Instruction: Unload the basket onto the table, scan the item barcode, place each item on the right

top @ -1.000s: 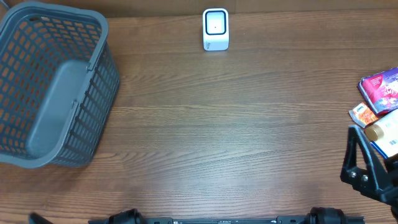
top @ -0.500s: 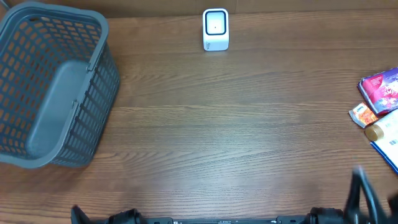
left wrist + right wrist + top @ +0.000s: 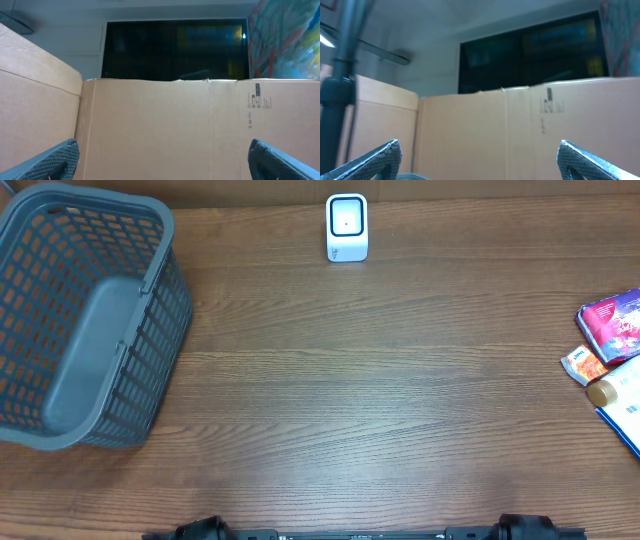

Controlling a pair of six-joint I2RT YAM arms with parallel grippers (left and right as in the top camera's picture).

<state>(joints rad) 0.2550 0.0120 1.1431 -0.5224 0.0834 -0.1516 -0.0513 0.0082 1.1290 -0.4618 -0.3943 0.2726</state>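
Observation:
The items lie at the table's right edge in the overhead view: a purple packet [image 3: 613,321], a small orange pack [image 3: 583,365] and a white-and-blue box with a tan end [image 3: 620,395]. The white barcode scanner [image 3: 347,227] stands at the back centre. Neither gripper shows in the overhead view. In the left wrist view my left gripper [image 3: 162,146] is open wide, nothing between its fingers, facing a cardboard wall. The right wrist view shows my right gripper [image 3: 479,146] just as open and empty, also facing cardboard.
A grey plastic basket [image 3: 60,240] stands at the left of the table. The arm mounts [image 3: 360,532] line the front edge. Cardboard walls [image 3: 165,120] and a dark window [image 3: 175,47] lie beyond the table.
The right arm, which stood at the front right beside the items, has drawn back out of the overhead view. The items, scanner and basket have not moved.

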